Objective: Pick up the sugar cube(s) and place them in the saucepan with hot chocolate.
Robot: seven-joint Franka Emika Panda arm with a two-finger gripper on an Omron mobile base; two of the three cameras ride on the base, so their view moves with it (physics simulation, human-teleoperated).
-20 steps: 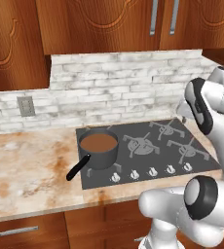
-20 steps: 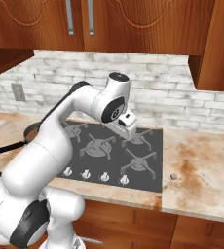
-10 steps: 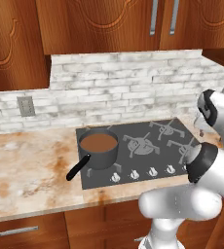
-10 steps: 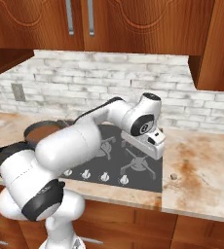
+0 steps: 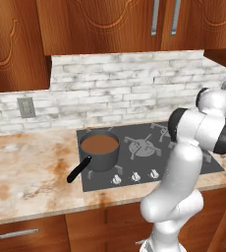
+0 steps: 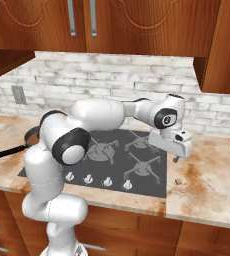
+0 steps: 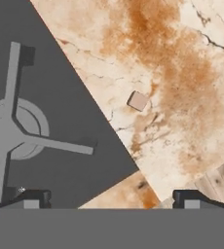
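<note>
Marble counter [image 6: 207, 200] runs along the brick wall under brown cabinets, with a dark cooktop [image 6: 137, 172] set into it. On the near left burner stands the saucepan [image 5: 99, 150] of hot chocolate, brown liquid smooth, its black handle pointing toward the counter's front edge. One sugar cube [image 6: 178, 180] lies on the bare marble just right of the cooktop, well apart from the pan; the hand view shows the same sugar cube [image 7: 138, 101] as a small pale block beside the cooktop's edge. The gripper [image 6: 179, 148] hangs above that spot with its jaws spread wide and nothing between them, the two fingertips [image 7: 33, 197] framing the lower edge of the hand view. So I judge the task barely begun: the cube is not yet grasped, and the lift, the carry across the burners and the drop into the pan all remain. Nothing lies between claw and cube; the raised burner grates [image 7: 11, 131] and the pan's long handle look like the only things to mind on the way back.
</note>
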